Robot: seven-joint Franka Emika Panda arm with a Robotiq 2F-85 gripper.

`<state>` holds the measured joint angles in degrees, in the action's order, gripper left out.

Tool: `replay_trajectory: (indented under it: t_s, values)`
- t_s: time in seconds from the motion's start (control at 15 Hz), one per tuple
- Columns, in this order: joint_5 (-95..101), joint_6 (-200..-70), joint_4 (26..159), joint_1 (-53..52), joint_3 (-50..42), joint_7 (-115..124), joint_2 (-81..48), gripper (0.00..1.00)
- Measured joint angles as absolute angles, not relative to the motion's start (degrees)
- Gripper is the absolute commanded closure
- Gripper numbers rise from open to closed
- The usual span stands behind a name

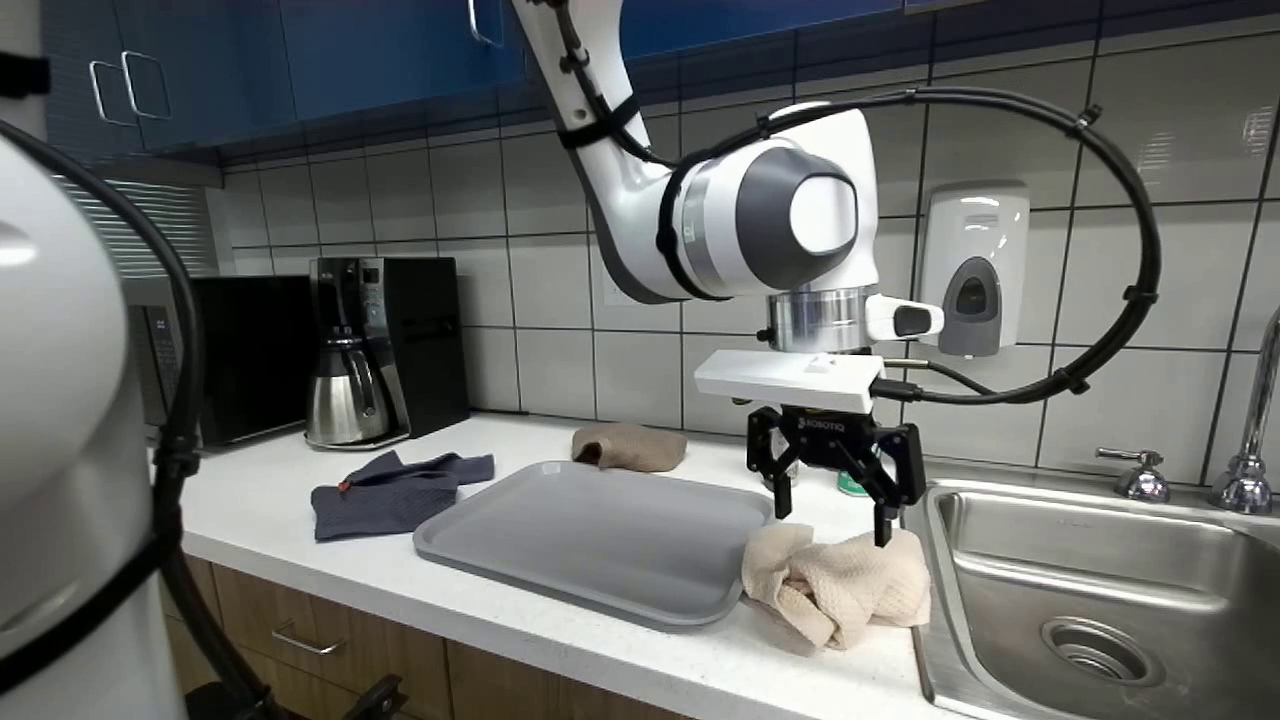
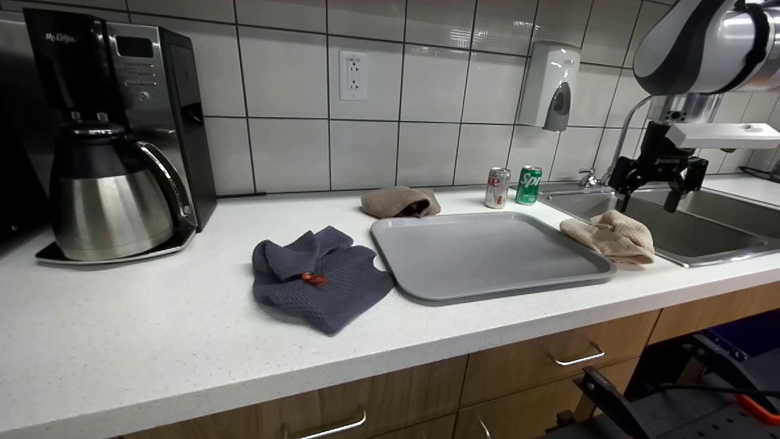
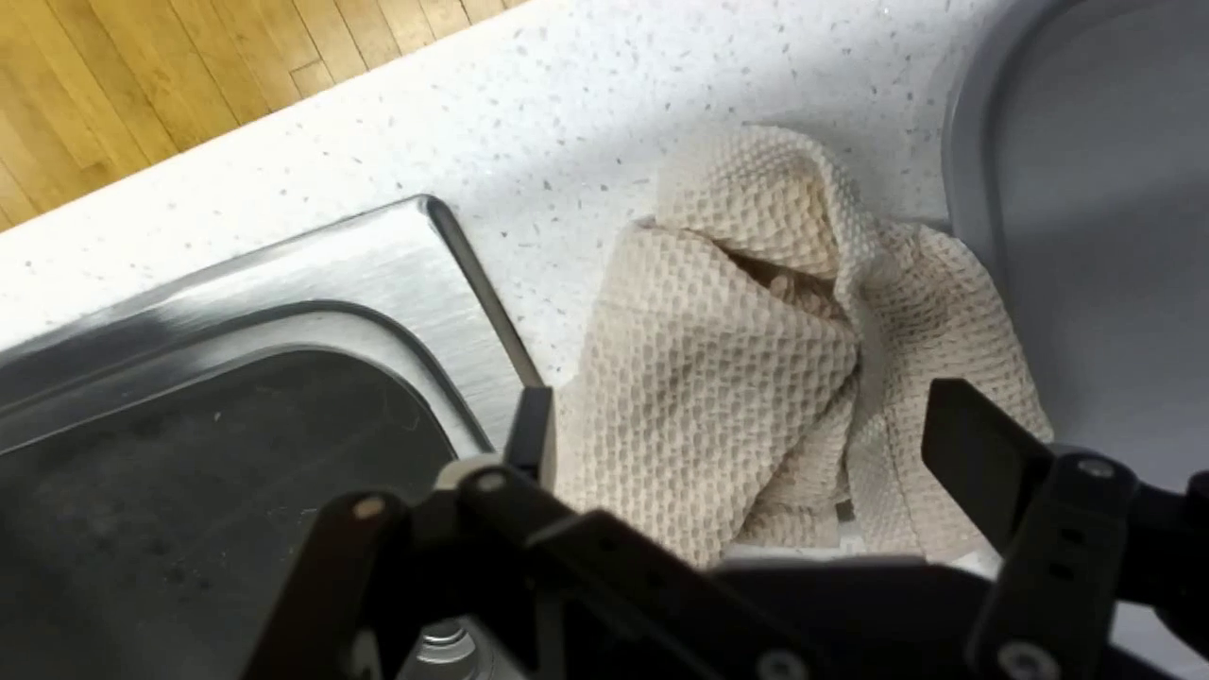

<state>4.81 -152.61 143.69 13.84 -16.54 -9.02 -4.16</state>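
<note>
Gripper (image 1: 832, 526): fingers wide apart, nothing clasped. From my seat it hangs above the crumpled beige cloth (image 3: 718, 378), tips seemingly clear of the fabric. Cloth sits on the white counter (image 3: 586, 104), between the sink (image 3: 378, 250) and the grey tray (image 1: 600, 540), one fold reaching the tray's edge. Farther out, in an exterior view: silver can (image 2: 497, 189), green can (image 2: 528, 185), brown cloth (image 2: 393, 203), navy cloth (image 2: 329, 299), coffee maker (image 2: 143, 110).

Risks as I judge them: the finger on the sink side lines up near the steel rim, so a descent slightly off sideways could knock metal. The opposite finger shows close to the tray's edge in the wrist view; the same error there could nudge or tip the tray. Loose folds could also mean pinching only a top layer, the rest trailing.

My own gripper covers the cloth's far end in the wrist view. Can't tell whether that fold lies over the tray's rim or just against it. Height above the fabric: hard to judge. The red thing (image 2: 314, 278) on the navy cloth I can't identify. Arm (image 1: 730, 220) runs out of frame in both exterior views.
</note>
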Motion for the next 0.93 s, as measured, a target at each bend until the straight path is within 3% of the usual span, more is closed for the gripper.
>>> replay_trajectory:
  t_s: [0.93]
  values:
    - [4.82, -152.7, 137.92, 13.39, -16.26, -8.95, -14.28, 0.0]
